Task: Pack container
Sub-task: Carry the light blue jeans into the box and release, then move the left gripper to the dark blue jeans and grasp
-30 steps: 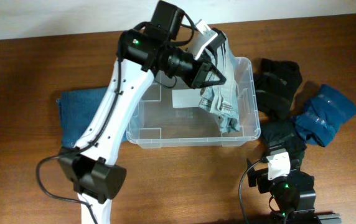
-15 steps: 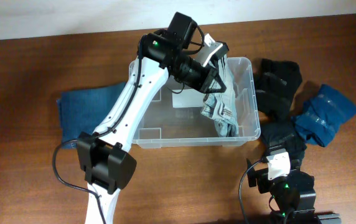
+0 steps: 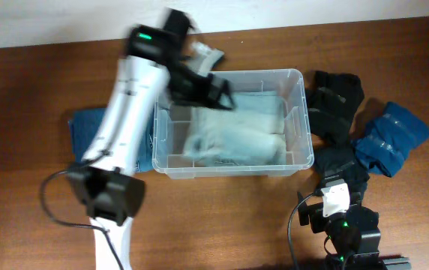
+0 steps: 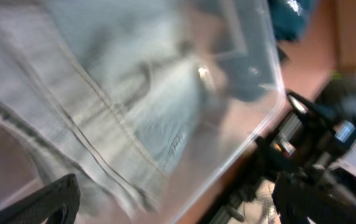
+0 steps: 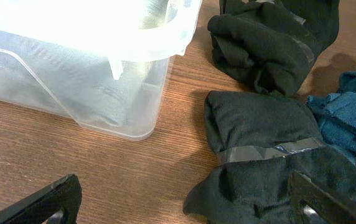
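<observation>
1. Wooden table (image 3: 34, 90): carrying every item listed below.
2. Left arm (image 3: 121, 112): white and motion-blurred, reaching from the near edge up over the container's far left corner.
3. Container (image 3: 233, 172): clear plastic tub sitting upright near the middle of the table, long side running left to right. One rounded corner is showing in the right wrist view (image 5: 134, 81).
4. Pale denim garment (image 3: 233, 131): lying inside the container and covering most of its floor, with stitched seams showing blurred in the left wrist view (image 4: 103, 106).
5. Folded blue cloth (image 3: 91, 131): lying on the table just beside the container's left wall, partly under the arm.
6. Black garments (image 3: 334, 101): lying in bundles just to the right of the container, one near the far corner and one near the front corner (image 5: 259, 124).
7. Teal garment (image 3: 391, 139): resting against the black garments on their right side.
8. Left gripper (image 4: 184, 208): hanging over the denim with jaws spread wide, gripping nothing.
9. Right gripper (image 5: 184, 205): sitting low at the table's near right, jaws spread wide and empty, facing the black garments.
</observation>
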